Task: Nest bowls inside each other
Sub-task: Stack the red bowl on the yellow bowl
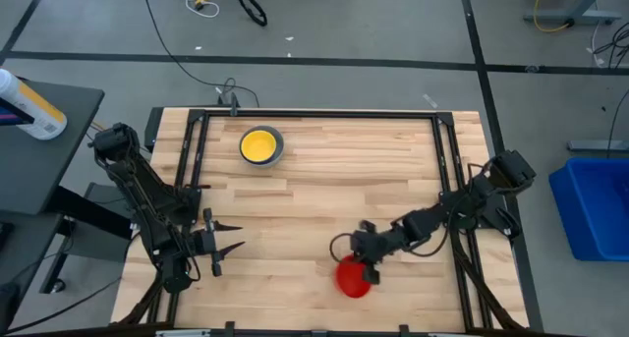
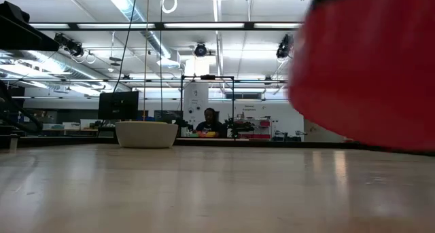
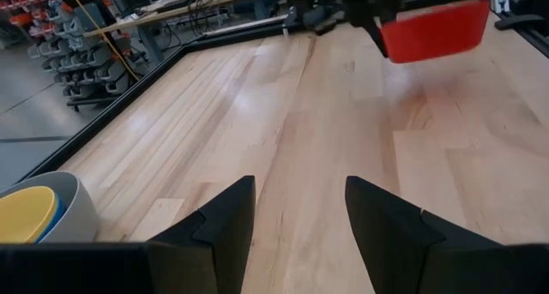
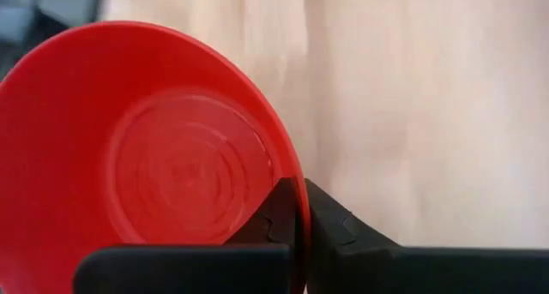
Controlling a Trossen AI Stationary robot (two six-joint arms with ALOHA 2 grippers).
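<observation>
Your right tool (image 1: pixel 371 268) is clamped down on the rim of the red bowl (image 1: pixel 354 278), one finger inside and one outside, as the right wrist view shows nicely. That bowl sits toward the near edge of the counter (image 1: pixel 324 195), a bit right of centre, and in the left wrist view it looks lifted clear of the wood, hanging from the tool. In the low view it fills the whole right side as a big red blur.

Your left tool (image 1: pixel 228 237) is parked over the near left part of the counter, fingers partly open with nothing between them.

The rest of the bowls are already stacked at the far side, left of centre: you can see the yellow bowl (image 1: pixel 260 144) sitting inside the grey bowl (image 1: pixel 278 140), with a sliver of light blue bowl (image 3: pixel 57 215) between them in the left wrist view.
</observation>
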